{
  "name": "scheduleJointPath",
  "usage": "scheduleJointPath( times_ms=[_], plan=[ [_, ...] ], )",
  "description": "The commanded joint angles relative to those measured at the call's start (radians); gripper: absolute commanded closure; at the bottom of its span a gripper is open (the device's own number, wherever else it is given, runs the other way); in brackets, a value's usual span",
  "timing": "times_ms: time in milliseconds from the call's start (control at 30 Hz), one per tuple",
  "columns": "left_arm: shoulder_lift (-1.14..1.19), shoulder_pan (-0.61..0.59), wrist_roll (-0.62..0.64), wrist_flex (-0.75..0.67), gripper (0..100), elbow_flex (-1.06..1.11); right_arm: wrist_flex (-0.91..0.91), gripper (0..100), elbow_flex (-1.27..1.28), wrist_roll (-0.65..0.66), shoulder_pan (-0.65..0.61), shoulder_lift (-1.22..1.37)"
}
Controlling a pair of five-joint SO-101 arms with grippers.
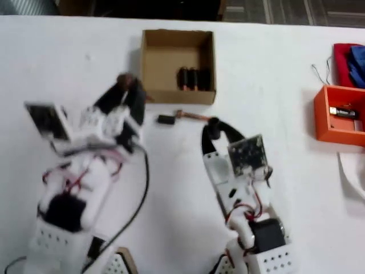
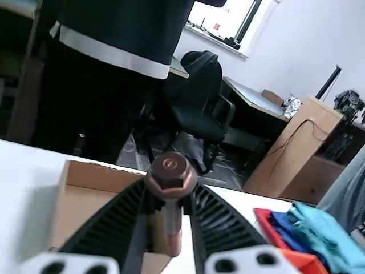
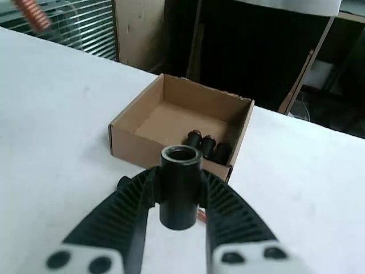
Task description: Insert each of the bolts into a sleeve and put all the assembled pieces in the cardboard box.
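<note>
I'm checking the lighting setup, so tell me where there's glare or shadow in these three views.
High view: the white table is evenly bright, with only soft shadows beside the cardboard box. Left wrist view: the window behind is blown out, and the bolt head catches a small highlight. Right wrist view: the black sleeve reads dark, with a faint sheen on its rim.

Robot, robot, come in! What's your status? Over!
Left gripper shut on bolt. Right gripper shut on sleeve. Three assembled pieces in cardboard box. Loose bolt, loose sleeve beside box.
</note>
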Motion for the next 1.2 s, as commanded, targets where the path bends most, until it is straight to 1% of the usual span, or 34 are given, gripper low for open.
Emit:
scheduleJointPath(
  times_ms=[0, 200, 300, 400, 533, 633, 800, 1033, 1167],
  plan=[
    [0.184, 0.034, 0.060, -0.021, 97, -0.216, -0.139, 97.7, 0.006, 0.006, -0.004, -0.056],
    [0.305, 0.198, 0.060, -0.021, 97, -0.401, -0.334, 97.6, 0.035, 0.008, -0.004, -0.015],
    [0.339, 0.249, 0.044, -0.021, 97, -0.453, -0.447, 97.6, 0.075, 0.008, -0.004, 0.044],
    [0.368, 0.278, -0.063, -0.020, 97, -0.460, -0.512, 97.6, 0.091, 0.008, -0.001, 0.108],
    [0.373, 0.325, -0.201, 0.051, 97, -0.467, -0.521, 97.6, 0.094, 0.008, 0.002, 0.174],
    [0.376, 0.342, -0.221, 0.098, 97, -0.463, -0.522, 97.6, 0.092, 0.008, 0.002, 0.191],
    [0.381, 0.341, -0.227, 0.103, 97, -0.453, -0.552, 97.6, 0.089, 0.008, 0.002, 0.194],
    [0.382, 0.339, -0.230, 0.149, 97, -0.453, -0.561, 97.6, 0.089, 0.008, 0.004, 0.191],
    [0.397, 0.338, -0.358, 0.143, 97, -0.435, -0.561, 97.6, 0.089, 0.008, -0.001, 0.193]
  ],
)
